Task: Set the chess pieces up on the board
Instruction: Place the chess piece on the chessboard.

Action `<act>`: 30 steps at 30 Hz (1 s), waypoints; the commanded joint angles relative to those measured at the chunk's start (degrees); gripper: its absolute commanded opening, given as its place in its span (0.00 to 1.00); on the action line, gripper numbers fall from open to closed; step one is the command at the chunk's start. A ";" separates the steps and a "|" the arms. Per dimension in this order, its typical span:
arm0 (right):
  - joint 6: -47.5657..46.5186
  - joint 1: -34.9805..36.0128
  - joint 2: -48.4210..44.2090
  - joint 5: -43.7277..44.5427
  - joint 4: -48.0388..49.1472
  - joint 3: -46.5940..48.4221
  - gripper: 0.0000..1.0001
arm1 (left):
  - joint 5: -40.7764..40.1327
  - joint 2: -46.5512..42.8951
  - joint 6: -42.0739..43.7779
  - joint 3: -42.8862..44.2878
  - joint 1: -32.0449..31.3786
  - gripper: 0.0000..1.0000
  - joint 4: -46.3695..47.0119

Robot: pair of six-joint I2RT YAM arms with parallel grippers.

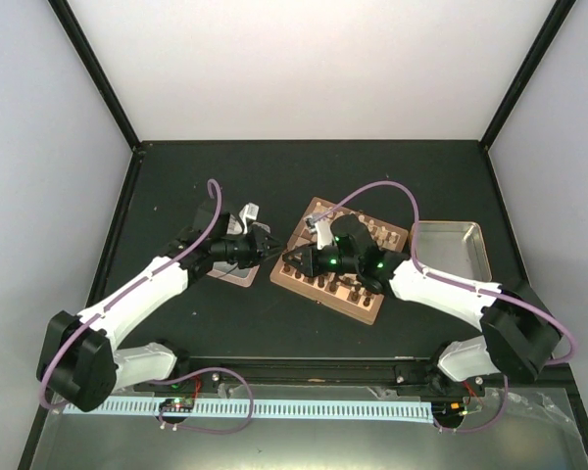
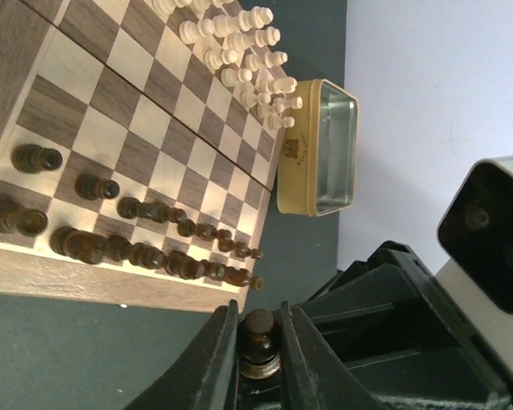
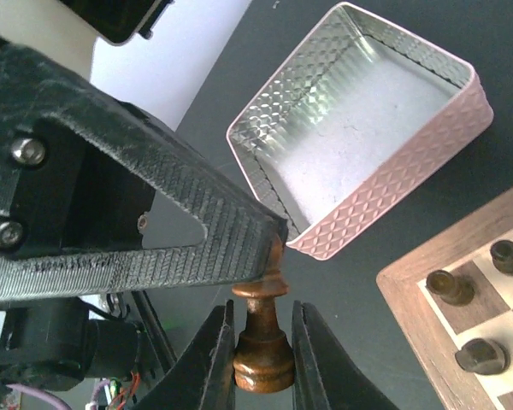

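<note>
One dark brown chess piece [image 3: 263,346] hangs in the air between both grippers, left of the board [image 1: 338,262]. My right gripper [image 3: 263,312] is shut on its base, both fingers touching it. My left gripper [image 2: 258,314] is shut on the same piece [image 2: 259,342]; its ribbed fingers [image 3: 197,231] cover the piece's head in the right wrist view. In the top view the two grippers meet tip to tip, left [image 1: 274,253] and right [image 1: 292,259]. Two rows of dark pieces [image 2: 145,209] stand along the board's near edge [image 2: 85,282].
Cream-white chessmen [image 2: 239,51] fill the board's far side. A pink-sided metal tray [image 3: 368,145] lies below the left gripper. A second metal tray [image 1: 451,250] sits right of the board. Dark table surface [image 1: 225,323] surrounds them.
</note>
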 commanded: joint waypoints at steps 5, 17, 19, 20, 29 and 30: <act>-12.28 -0.20 -4.29 -1.40 5.44 -3.26 0.01 | 11.04 -0.66 9.20 3.40 -0.53 0.42 -5.18; -34.04 -0.29 -9.74 -5.84 -2.71 -3.22 0.01 | 21.86 0.99 21.97 7.75 0.50 0.37 -15.79; -35.53 -0.30 -10.35 -6.00 -3.25 -3.33 0.01 | 22.73 1.09 21.29 7.66 0.59 0.36 -14.68; -36.22 -0.30 -10.57 -6.15 -3.75 -3.34 0.01 | 23.26 1.18 20.94 7.69 0.67 0.35 -14.24; -41.19 -0.35 -11.13 -7.73 -6.95 -3.26 0.01 | 23.63 2.27 20.32 7.50 0.94 0.28 -13.42; -41.42 -0.30 -11.22 -7.99 -6.97 -3.22 0.01 | 23.63 2.44 20.31 7.48 0.94 0.27 -13.39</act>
